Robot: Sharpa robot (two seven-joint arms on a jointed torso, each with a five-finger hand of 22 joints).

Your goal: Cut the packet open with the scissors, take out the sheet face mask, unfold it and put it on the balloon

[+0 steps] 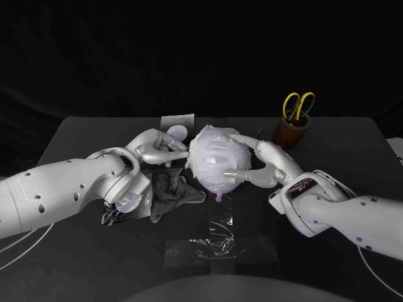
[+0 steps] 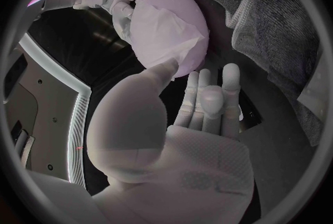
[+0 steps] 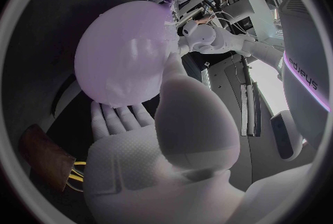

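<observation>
Head view: the balloon (image 1: 215,157), sheet mask (image 1: 221,139) draped over it, lies mid-table between left hand (image 1: 154,148) and right hand (image 1: 261,162) (scissors (image 1: 298,106) upright in a cup (image 1: 292,132)). Left wrist view: fingers (image 2: 208,96) spread, thumb pressing the mask. Right wrist view: thumb and fingers clasp the balloon

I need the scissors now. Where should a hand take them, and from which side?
Take the scissors by the yellow handle loops, coming straight down from above. They stand blades-down in the brown cup, so only the loops stick out over its rim. Lift straight up to clear it.
</observation>
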